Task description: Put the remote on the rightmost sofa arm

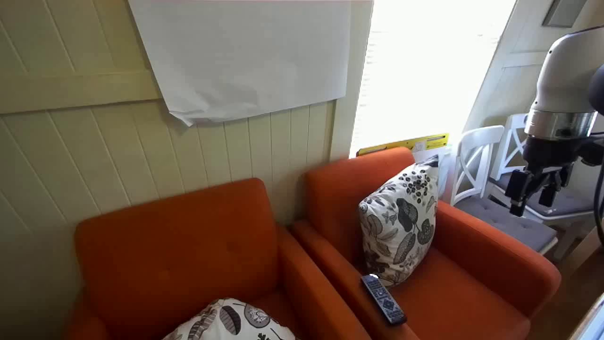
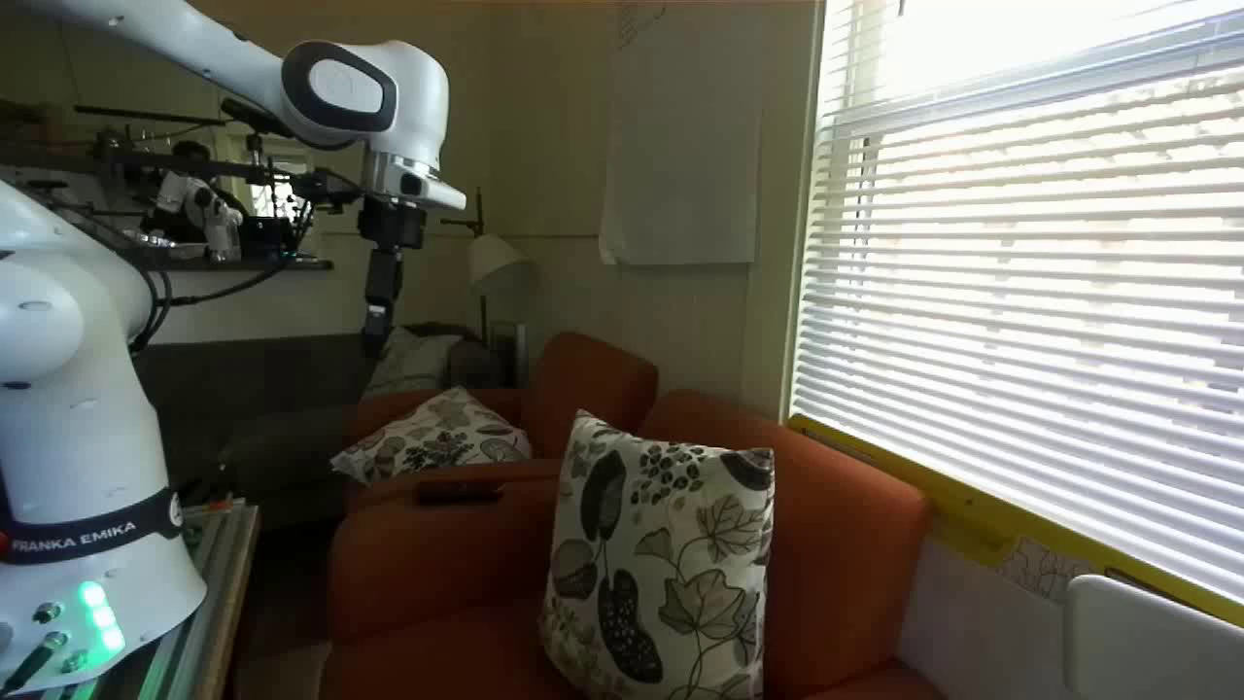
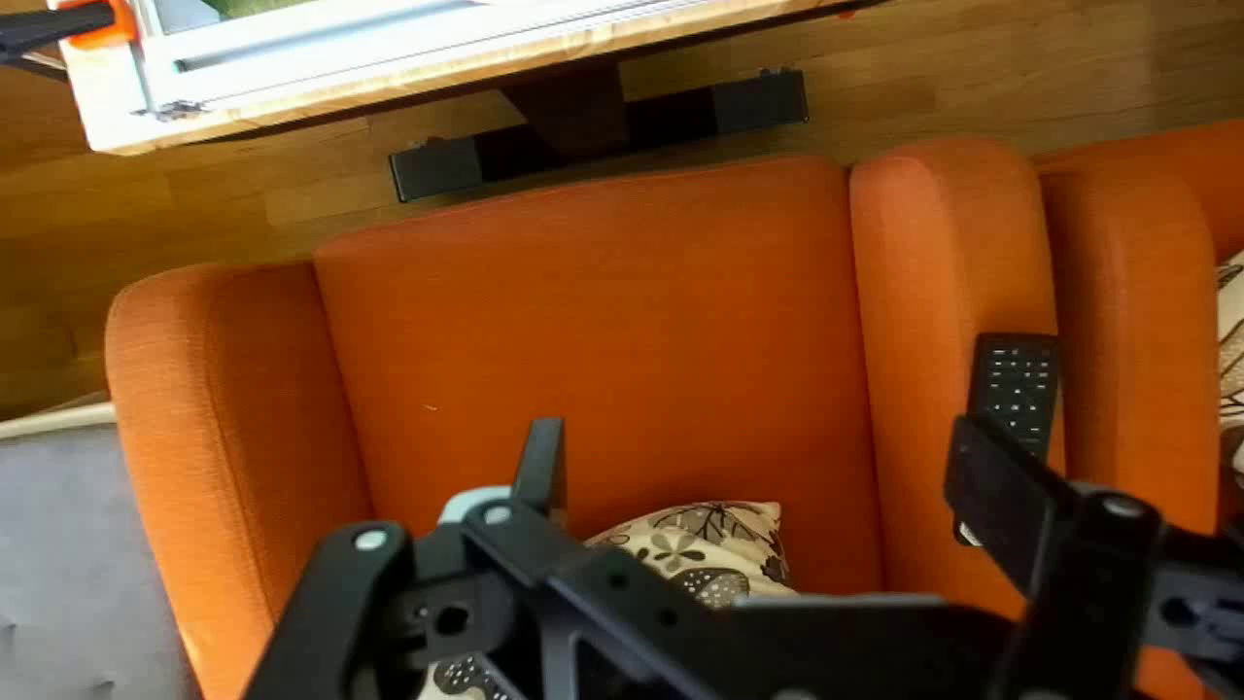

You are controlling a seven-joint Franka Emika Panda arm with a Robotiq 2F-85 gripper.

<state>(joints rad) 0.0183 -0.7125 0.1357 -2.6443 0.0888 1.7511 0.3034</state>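
Note:
The dark remote with pale buttons lies flat on the left armrest of the right-hand orange armchair in an exterior view. It is a dark strip on that armrest in an exterior view, and in the wrist view the remote is partly hidden behind a finger. The rightmost sofa arm is the same armchair's other armrest, beside the grey-seated chairs; it shows at the left in the wrist view. My gripper is open and empty, high above the armchair, in both exterior views and the wrist view.
A leaf-patterned cushion stands upright on the armchair seat, against the backrest. A second orange armchair with another cushion adjoins on the remote's side. White chairs stand past the rightmost arm. A wooden-edged table faces the seat.

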